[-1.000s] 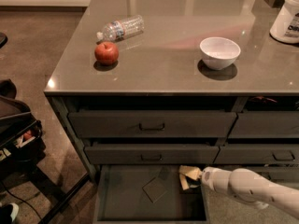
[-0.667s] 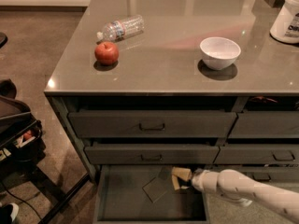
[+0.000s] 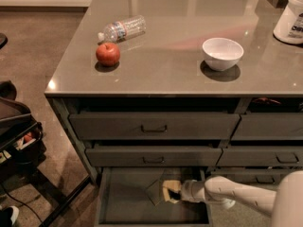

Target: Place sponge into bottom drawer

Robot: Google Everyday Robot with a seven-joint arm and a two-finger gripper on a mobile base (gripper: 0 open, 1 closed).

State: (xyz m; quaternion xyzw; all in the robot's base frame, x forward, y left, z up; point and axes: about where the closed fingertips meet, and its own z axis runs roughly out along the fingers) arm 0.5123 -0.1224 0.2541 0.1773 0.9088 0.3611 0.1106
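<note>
The bottom drawer (image 3: 128, 207) is pulled open below two closed drawers, showing its flat grey floor. My gripper (image 3: 176, 192) reaches in from the right on a white arm, over the right part of the drawer. It is shut on the sponge (image 3: 169, 191), a small yellowish block with a dark edge, held low over the drawer floor. Whether the sponge touches the floor I cannot tell.
On the counter (image 3: 165, 74) lie a red apple (image 3: 108, 54), a plastic bottle (image 3: 123, 29) on its side, a white bowl (image 3: 222, 53) and a white tub (image 3: 289, 18). A dark bag on a stand (image 3: 16, 131) is at left on the floor.
My gripper has moved left and further into the bottom drawer with the sponge in it. Nothing on the counter has moved.
</note>
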